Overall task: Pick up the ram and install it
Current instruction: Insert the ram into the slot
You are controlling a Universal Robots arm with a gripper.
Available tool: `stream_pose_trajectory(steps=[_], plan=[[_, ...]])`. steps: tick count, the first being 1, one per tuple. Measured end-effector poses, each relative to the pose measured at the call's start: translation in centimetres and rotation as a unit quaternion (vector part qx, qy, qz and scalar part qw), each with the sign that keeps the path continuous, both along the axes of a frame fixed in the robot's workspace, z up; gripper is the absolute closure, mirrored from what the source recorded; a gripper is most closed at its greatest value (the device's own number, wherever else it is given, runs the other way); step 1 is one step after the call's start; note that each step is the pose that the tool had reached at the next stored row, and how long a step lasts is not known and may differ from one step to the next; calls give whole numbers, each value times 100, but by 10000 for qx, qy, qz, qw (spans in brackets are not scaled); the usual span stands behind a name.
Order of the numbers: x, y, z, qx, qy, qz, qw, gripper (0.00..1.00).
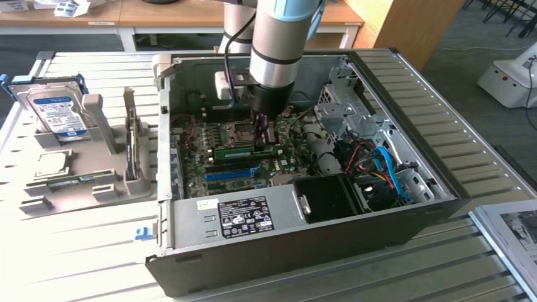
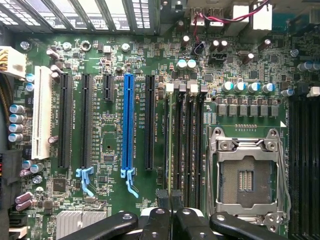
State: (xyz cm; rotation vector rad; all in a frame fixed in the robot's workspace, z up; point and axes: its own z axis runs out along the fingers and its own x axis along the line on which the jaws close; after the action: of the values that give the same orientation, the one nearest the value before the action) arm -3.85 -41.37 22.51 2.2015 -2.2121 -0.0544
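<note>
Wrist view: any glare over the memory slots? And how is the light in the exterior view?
Wrist view: board evenly lit, memory slots free of glare; the slats are washed out. Exterior view: the table glares white on that view's left; inside the case it is shaded.

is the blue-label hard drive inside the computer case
No, the hard drive stands in the grey holder outside the case, on the exterior view's left.

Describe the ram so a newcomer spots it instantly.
Look into the open computer case, at the motherboard just under the end effector. The ram is the narrow stick beside the CPU socket; it is green, unlike the bright blue slot nearby.
</note>
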Motion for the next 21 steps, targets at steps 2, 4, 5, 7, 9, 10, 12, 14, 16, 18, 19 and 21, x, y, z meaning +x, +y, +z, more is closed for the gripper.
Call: stream_pose_trajectory(steps=[2,4,5,7,9,10,12,14,16,18,19,21], plan=[[0,0,-2,0,0,0,10000,88],[0,0,-2,0,0,0,10000,88],[0,0,-2,0,0,0,10000,88],[0,0,-2,0,0,0,10000,88],[0,0,-2,0,0,0,10000,88],[1,0,-3,1,-2,0,10000,87],[0,0,-3,1,-1,1,10000,87],[0,0,-3,1,-1,0,10000,81],[0,0,-2,1,0,0,10000,81],[0,0,-2,0,0,0,10000,81],[0,0,-2,0,0,0,10000,81],[0,0,-2,1,0,0,10000,81]])
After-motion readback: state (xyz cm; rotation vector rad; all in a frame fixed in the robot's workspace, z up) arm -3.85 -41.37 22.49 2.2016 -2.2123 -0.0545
